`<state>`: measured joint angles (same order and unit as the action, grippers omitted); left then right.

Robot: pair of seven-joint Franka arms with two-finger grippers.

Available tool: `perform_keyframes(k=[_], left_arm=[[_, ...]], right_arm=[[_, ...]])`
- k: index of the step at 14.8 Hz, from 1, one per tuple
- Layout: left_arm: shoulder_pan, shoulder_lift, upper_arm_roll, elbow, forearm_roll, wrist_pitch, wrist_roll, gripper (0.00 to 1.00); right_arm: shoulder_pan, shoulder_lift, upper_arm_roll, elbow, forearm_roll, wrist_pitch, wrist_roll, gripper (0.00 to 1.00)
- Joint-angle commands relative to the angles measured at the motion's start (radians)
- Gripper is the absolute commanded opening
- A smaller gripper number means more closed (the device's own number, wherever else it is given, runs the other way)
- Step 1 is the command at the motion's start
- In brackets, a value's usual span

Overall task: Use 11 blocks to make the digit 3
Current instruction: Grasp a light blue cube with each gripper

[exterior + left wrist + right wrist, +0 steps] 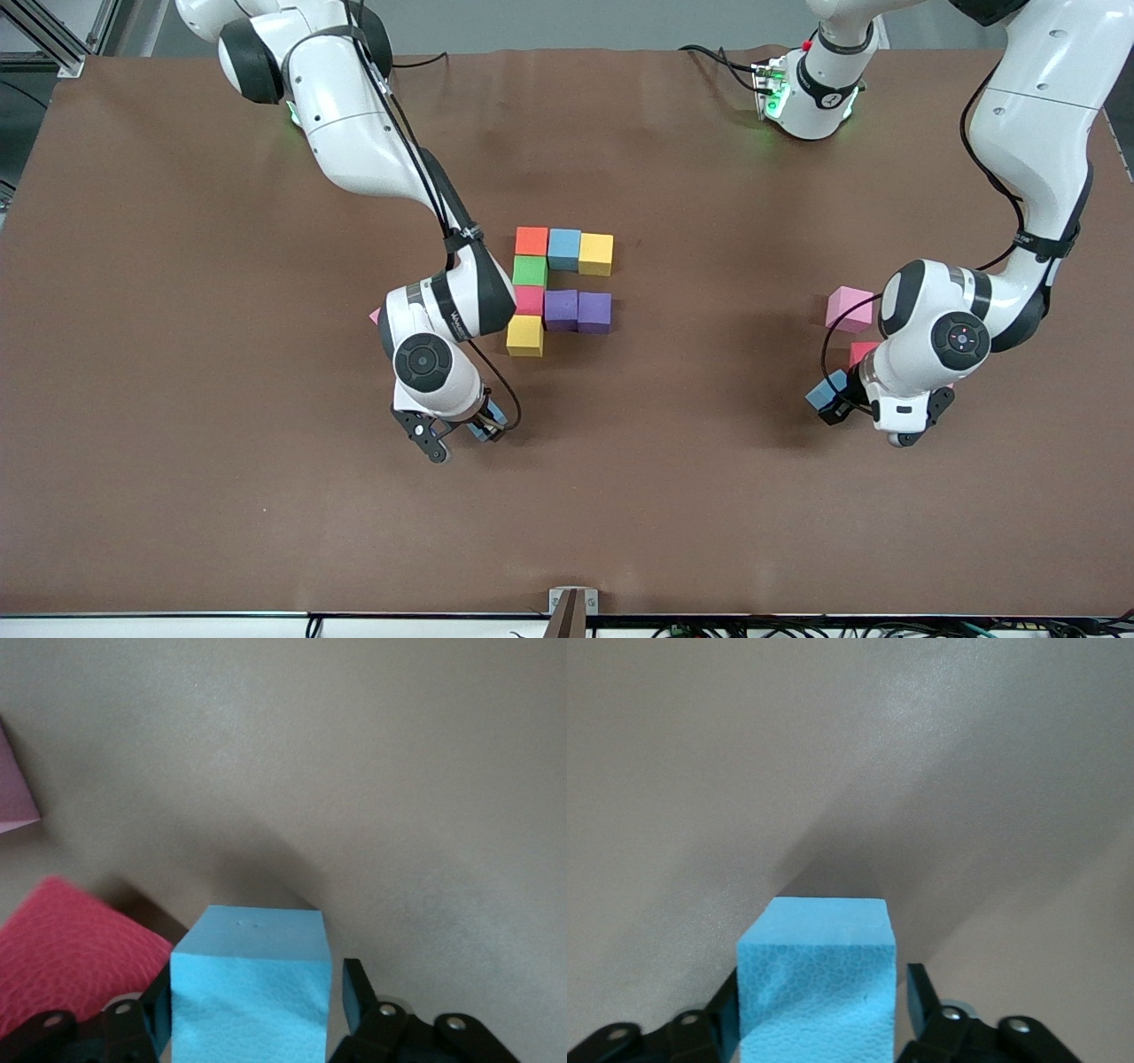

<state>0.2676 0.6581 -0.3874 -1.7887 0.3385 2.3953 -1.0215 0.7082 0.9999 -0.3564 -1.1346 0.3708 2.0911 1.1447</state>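
- Front view: eight cubes sit touching in a cluster at mid-table, forming the unfinished digit 3 (558,288).
- Its row farthest from the front camera runs toward the left arm's end: orange cube (532,240), blue cube (564,248), yellow cube (596,253).
- A green cube (530,270) links that row to the middle row: a red cube (530,300), then two purple cubes (561,310) (594,312), parallel to the first row.
- A second yellow cube (524,336) lies nearest the front camera, so the figure's long axis runs from the robots' bases toward the front camera.
- Right gripper (463,431) is low over the table, nearer the front camera than the cluster; the right wrist view shows its jaws open around a blue block (817,979), not yet gripping it.
- Left gripper (837,403) is toward the left arm's end; its jaws are open around another blue block (250,983).
- A pink cube (849,308) and a red block (862,353) lie close by the left gripper.
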Motion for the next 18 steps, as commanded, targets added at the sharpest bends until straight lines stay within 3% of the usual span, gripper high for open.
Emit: perform_keyframes(k=[1, 3, 4, 6, 9, 12, 18], left_arm=[[-0.001, 0.023, -0.004, 0.031, 0.027, -0.001, -0.005, 0.63], [-0.001, 0.024, -0.004, 0.034, 0.027, -0.001, -0.005, 0.50], [-0.001, 0.023, -0.004, 0.035, 0.027, -0.002, -0.005, 0.44], [-0.005, 0.017, -0.005, 0.035, 0.027, -0.011, -0.012, 0.35], [-0.008, 0.002, -0.008, 0.040, 0.025, -0.030, -0.044, 0.34], [-0.016, -0.026, -0.036, 0.072, 0.013, -0.128, -0.118, 0.34], [-0.048, -0.038, -0.116, 0.097, 0.016, -0.151, -0.524, 0.34]], right_arm=[[-0.019, 0.011, 0.014, 0.027, 0.017, -0.006, 0.006, 0.35], [-0.018, 0.011, 0.016, 0.033, 0.017, -0.006, 0.004, 0.03], [-0.013, 0.011, 0.016, 0.033, 0.017, -0.005, 0.003, 0.01], [-0.007, 0.009, 0.016, 0.035, 0.017, -0.003, -0.003, 0.00], [0.000, 0.006, 0.020, 0.036, 0.017, 0.000, -0.070, 0.00], [0.000, 0.003, 0.048, 0.041, 0.014, 0.000, -0.131, 0.00], [0.013, -0.010, 0.048, 0.042, 0.008, -0.011, -0.494, 0.00]])
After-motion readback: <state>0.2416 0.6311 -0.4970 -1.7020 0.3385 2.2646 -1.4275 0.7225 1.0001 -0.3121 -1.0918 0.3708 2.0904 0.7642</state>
